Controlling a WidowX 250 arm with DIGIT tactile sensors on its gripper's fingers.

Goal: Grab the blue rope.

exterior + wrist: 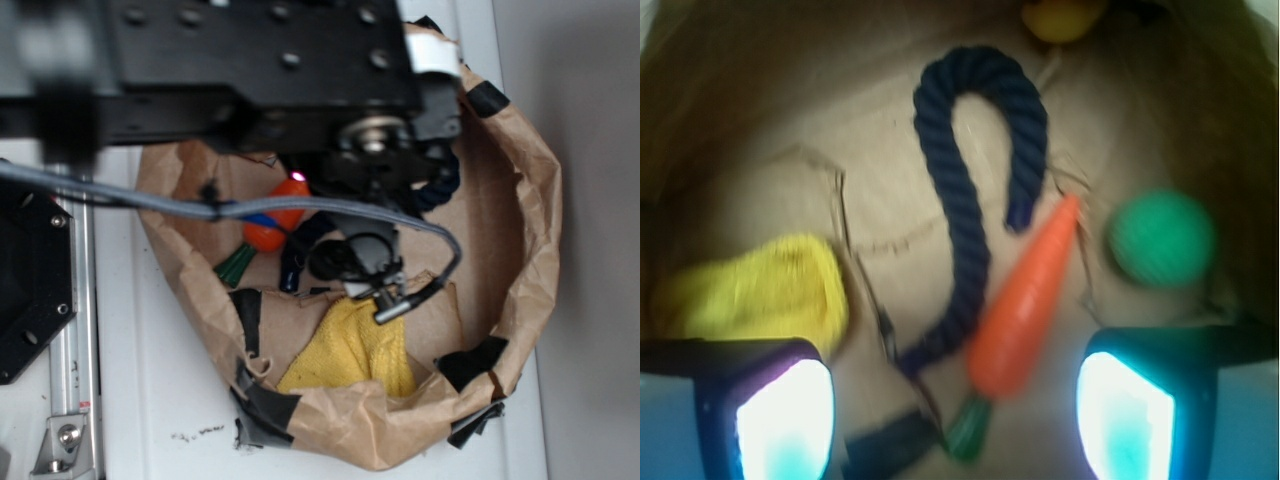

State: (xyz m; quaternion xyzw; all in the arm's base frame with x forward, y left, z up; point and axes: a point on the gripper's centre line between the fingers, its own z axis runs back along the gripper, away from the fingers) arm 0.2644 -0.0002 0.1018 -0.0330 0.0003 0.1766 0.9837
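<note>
The paper-lined basket [530,250] holds the blue rope [970,190], toy carrot [1025,300], yellow cloth [760,290] and green ball [1162,240] under the wide, empty hand [955,420].

This looks like a robot lab bench set up for manipulation trials, not a home or a shop. A plain white surface [150,400] carries a makeshift bin of crumpled brown paper [520,250], its rim patched with strips of black tape [262,408]. Black robot hardware [250,60] with bolt holes and a loose grey cable [330,212] hangs over it, and a slotted aluminium rail [72,350] runs along the edge. Inside lie mixed practice props: a toy carrot [1025,305], a green ball [1162,240], a yellow cloth [755,290] and a blue rope [965,160].
</note>
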